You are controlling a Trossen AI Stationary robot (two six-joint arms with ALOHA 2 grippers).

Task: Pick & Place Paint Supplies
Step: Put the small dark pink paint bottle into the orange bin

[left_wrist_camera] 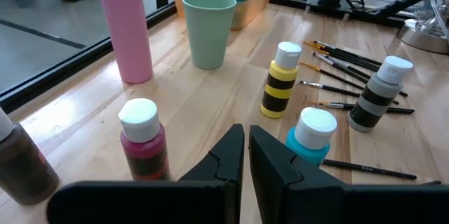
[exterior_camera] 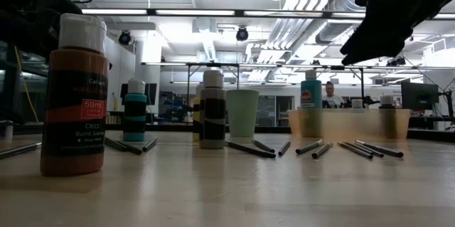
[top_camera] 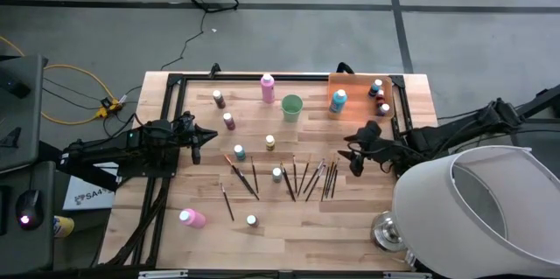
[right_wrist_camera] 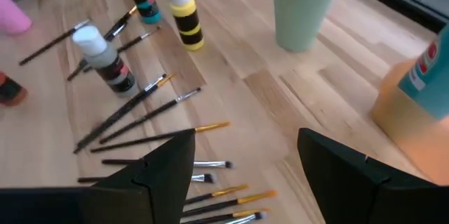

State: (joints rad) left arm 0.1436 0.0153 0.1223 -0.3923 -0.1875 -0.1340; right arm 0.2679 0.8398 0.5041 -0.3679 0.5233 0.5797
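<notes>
Pale butcher-block wood forms the table (top_camera: 350, 226), and the paint supplies lie scattered across it. Thin dark brushes (top_camera: 308, 178) with brassy ferrules fan out near the centre, flat and loose, probably awaiting collection. Small round paint bottles (top_camera: 228, 121) with white caps stand upright around them; a tall smooth pink plastic bottle (top_camera: 268, 88) stands at twelve o'clock, another pink bottle (top_camera: 192, 219) stands upright at seven o'clock. A flat translucent orange tray (top_camera: 350, 104) at one o'clock already holds a teal bottle (top_camera: 338, 101) and several small ones, so sorting seems under way. The left gripper (top_camera: 210, 135) hovers at nine o'clock, fingers pressed together. The right gripper (top_camera: 351, 152) hangs at three o'clock beside the brushes, fingers spread wide, likely readying a brush pick.
</notes>
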